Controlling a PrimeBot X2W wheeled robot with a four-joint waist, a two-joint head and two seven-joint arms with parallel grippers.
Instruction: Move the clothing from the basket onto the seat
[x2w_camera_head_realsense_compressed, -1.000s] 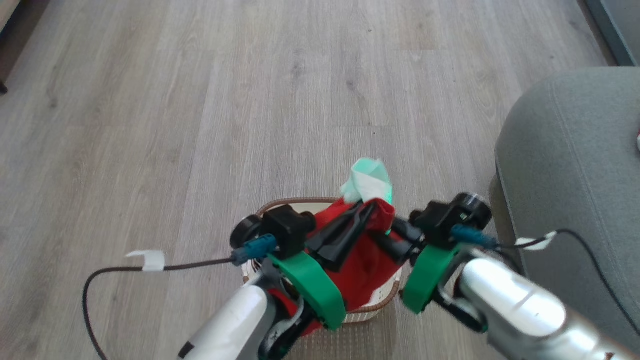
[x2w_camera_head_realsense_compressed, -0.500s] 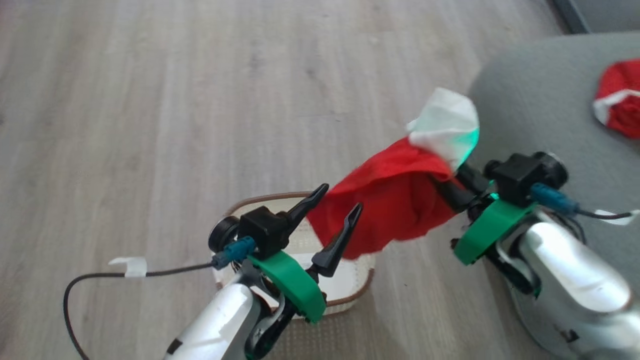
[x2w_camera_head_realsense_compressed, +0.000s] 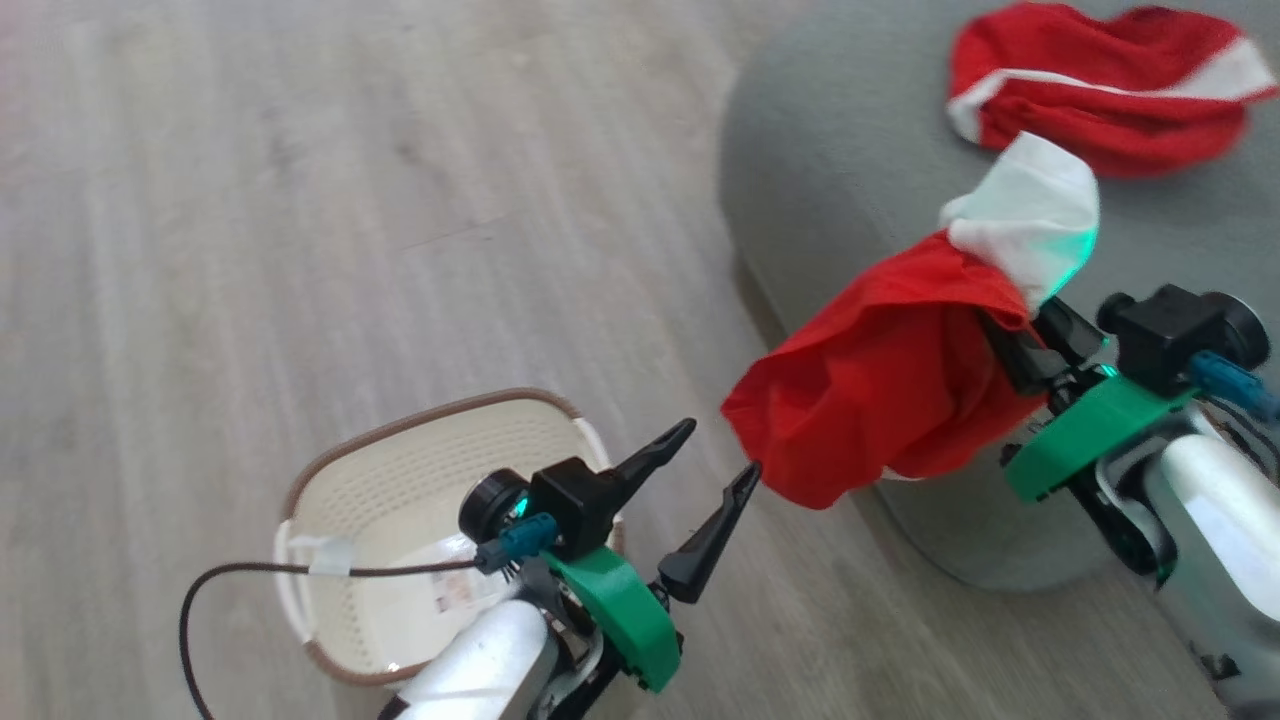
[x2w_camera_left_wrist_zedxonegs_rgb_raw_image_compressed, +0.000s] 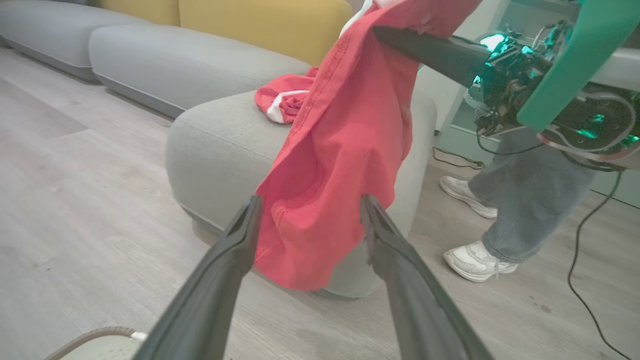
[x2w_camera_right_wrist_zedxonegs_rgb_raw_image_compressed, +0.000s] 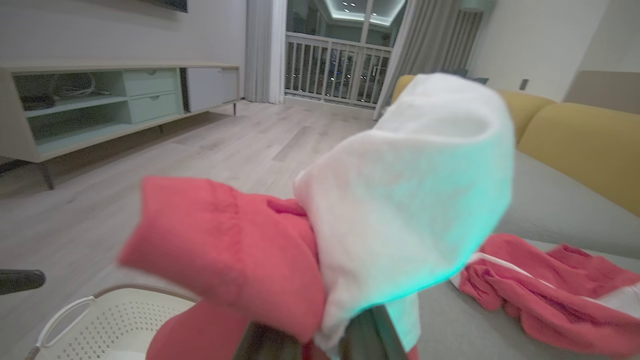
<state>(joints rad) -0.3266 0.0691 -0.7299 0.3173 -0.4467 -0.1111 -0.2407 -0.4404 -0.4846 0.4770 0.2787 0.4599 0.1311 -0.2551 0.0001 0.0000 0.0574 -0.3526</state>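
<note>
Floor (x2w_camera_head_realsense_compressed: 300, 200): pale wood planks.
Seat (x2w_camera_head_realsense_compressed: 830, 150): grey, far right, red garment (x2w_camera_head_realsense_compressed: 1090, 90) lying on it.
Right fingers (x2w_camera_head_realsense_compressed: 1012, 350): clamped on red clothing (x2w_camera_head_realsense_compressed: 890, 390).
Left fingers (x2w_camera_head_realsense_compressed: 712, 528): spread, empty, near basket (x2w_camera_head_realsense_compressed: 400, 470).

head: high, looks down on floor (x2w_camera_head_realsense_compressed: 300, 200), basket (x2w_camera_head_realsense_compressed: 400, 480), seat (x2w_camera_head_realsense_compressed: 830, 170) | left wrist: low, faces seat's rounded edge | right wrist: tight behind held clothing (x2w_camera_head_realsense_compressed: 890, 380), across seat | shared: seat, clothing

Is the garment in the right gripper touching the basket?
Apart. The head view shows bare floor between the garment, which hangs from the right gripper, and the basket.
</note>
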